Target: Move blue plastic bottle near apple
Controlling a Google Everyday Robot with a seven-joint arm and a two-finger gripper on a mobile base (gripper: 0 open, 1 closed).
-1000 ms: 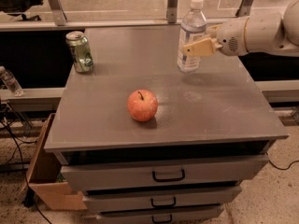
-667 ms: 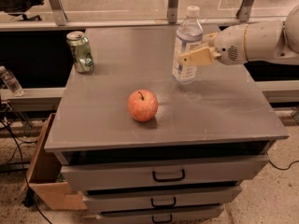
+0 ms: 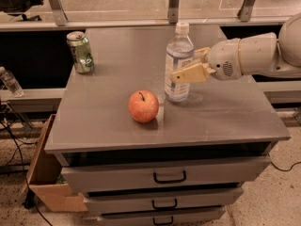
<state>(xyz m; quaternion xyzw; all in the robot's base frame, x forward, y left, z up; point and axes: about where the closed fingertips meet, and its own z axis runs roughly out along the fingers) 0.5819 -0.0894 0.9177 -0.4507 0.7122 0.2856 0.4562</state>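
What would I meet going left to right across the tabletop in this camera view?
Can → apple → bottle. The tool grips the bottle from its right side.

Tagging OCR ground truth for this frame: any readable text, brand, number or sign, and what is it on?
Nothing here can be read as text.
Label on the blue plastic bottle: print too blurred to read.
green can: markings too blurred to read.
small bottle, far left off the table: too small to read.
gripper, closed on the blue plastic bottle just right of the apple: no marking seen.
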